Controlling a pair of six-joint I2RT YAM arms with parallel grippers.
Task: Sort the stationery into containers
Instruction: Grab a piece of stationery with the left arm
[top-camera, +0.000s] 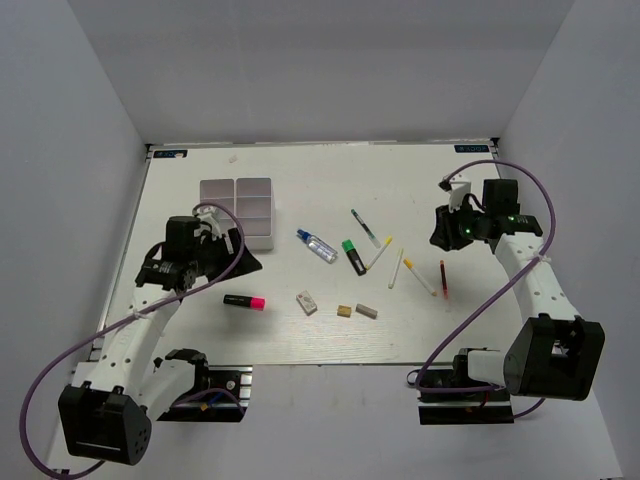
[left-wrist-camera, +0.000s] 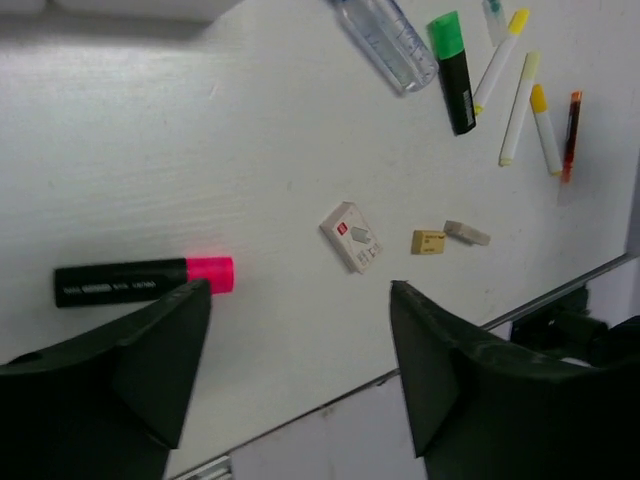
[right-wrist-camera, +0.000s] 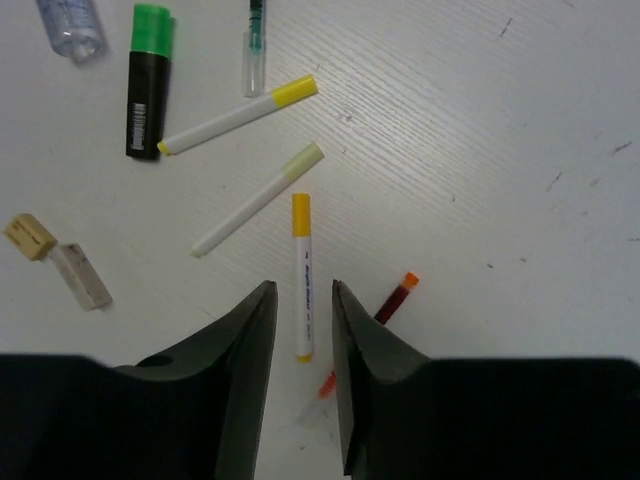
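Now, the white yellow-capped stick (right-wrist-camera: 302, 275) lies loose on the matte worktop (right-wrist-camera: 480, 150). Its slim round body runs twelve to six, straight through the gap of your right hand (right-wrist-camera: 303, 290), whose fingers stand narrowly apart and empty. The red pen (right-wrist-camera: 392, 300) lies just at its three o'clock. Your left hand (left-wrist-camera: 300, 290), spread wide, hovers by the black-pink marker (left-wrist-camera: 145, 282), and the tray (top-camera: 236, 181) sits nearer that arm.

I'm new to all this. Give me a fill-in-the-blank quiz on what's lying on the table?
The black marker has a ___ cap.
The black highlighter has a ___ cap.
The rightmost item, a pen, is ___.
The eraser blocks number ___.
Missing words: pink; green; red; three.
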